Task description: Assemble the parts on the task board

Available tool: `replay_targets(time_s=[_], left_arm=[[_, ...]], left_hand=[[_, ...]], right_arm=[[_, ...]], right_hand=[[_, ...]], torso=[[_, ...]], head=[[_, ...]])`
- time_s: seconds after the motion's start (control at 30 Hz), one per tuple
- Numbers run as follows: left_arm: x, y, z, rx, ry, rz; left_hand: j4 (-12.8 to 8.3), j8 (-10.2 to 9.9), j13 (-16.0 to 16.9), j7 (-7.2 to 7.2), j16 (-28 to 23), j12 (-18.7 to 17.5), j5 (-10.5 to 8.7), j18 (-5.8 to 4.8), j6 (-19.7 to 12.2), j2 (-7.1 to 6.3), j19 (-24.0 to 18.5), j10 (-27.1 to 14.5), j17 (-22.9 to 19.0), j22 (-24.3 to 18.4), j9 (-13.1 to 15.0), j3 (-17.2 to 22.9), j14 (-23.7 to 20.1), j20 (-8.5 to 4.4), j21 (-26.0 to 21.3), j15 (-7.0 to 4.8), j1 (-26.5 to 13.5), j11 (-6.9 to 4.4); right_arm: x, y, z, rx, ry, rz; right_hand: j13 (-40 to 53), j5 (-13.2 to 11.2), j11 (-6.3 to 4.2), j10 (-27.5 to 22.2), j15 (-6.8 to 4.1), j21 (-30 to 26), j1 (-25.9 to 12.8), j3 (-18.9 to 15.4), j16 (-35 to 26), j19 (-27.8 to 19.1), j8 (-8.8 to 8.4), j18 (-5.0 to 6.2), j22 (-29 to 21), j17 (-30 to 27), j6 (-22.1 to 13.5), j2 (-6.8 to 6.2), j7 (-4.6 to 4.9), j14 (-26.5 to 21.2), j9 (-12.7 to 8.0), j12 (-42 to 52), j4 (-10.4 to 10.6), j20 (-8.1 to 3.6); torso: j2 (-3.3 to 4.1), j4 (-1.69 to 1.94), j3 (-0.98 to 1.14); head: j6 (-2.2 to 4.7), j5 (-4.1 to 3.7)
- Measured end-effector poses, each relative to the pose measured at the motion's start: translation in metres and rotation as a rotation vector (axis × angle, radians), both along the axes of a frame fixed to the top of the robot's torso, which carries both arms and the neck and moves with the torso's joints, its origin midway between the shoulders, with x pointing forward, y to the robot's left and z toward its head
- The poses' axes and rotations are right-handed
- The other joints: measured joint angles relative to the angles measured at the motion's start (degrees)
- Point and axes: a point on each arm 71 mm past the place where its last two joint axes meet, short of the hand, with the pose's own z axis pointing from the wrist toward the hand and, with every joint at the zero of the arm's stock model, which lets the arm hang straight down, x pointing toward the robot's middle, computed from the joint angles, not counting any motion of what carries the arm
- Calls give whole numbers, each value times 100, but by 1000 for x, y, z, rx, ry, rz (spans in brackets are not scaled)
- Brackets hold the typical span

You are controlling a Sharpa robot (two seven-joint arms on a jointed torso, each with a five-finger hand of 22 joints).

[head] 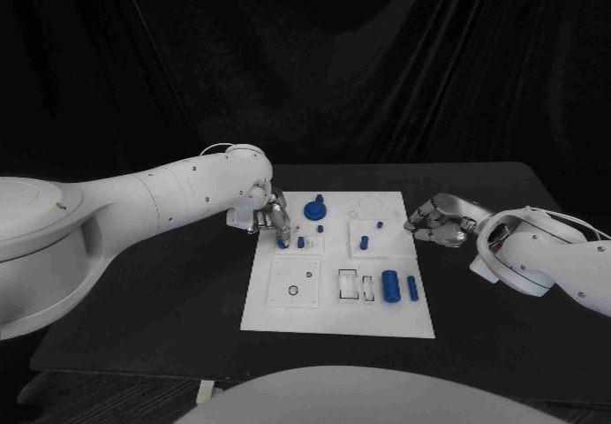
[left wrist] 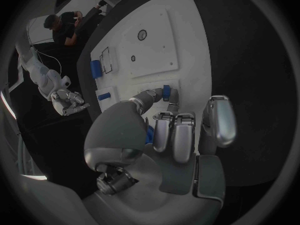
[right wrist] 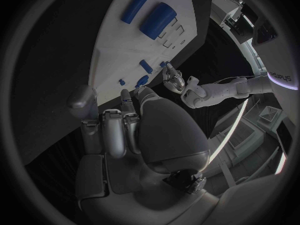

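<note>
White and rectangular, the task board [head: 296, 315] is lying in the middle of the black table [head: 153, 305], its long axis running away from the robot. At the board's left edge the left hand [head: 265, 216] is reaching down onto the far-left corner, its fingertips [left wrist: 167, 94] closing on a small blue peg [left wrist: 166, 90] standing upright on the board; whether the peg is truly gripped or merely touched cannot be told. Just right of the hand a round blue disc part [head: 316, 210] is sitting near the far edge, with four further short blue pegs [head: 365, 241] standing upright behind the middle of the board. Toward the near right corner a thick blue cylinder [head: 391, 287] and a slimmer blue pin [head: 411, 286] are lying flat side by side, both long axes pointing away from the robot, parallel to the board's long edges. Off the board's right edge the right hand [head: 440, 221] is hovering above the table, fingers loosely curled and holding nothing visible. No lettering on the board is legible.
</note>
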Motion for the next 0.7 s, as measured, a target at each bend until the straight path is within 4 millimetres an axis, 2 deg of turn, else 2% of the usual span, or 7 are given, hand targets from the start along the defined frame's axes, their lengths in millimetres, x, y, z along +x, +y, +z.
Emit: replay_targets(time_s=[0.13,0.2,0.7], left_arm=[[0,0,0,-3,-4,1],[0,0,0,-5,-7,2],[1,-3,-1,-15,-26,10]], left_hand=[[-39,-33,0,0,0,0,14,0,-1,16,1,0,0,0,0,-40,0,-1,0,0,16,0],[-71,-33,0,0,0,0,-50,0,-1,66,1,0,0,0,0,-71,0,-1,0,0,16,0],[-126,-59,0,1,0,0,-210,0,-2,122,2,0,0,0,-34,-126,0,-1,0,0,30,0]], right_arm=[[0,0,0,0,0,0],[0,0,0,0,0,0],[0,0,0,-1,2,0]], right_hand=[[-3,0,0,0,0,0,0,0,0,0,0,0,0,0,0,0,0,0,0,0,0,0],[-4,0,0,0,0,0,0,0,0,0,0,0,-1,0,0,0,0,0,0,0,0,0],[-4,0,0,0,0,0,0,0,0,0,0,0,-1,0,0,0,0,0,0,0,0,0]], torso=[[0,-1,0],[-1,-1,0],[-2,-3,0]], head=[[0,-3],[0,-3],[0,-2]])
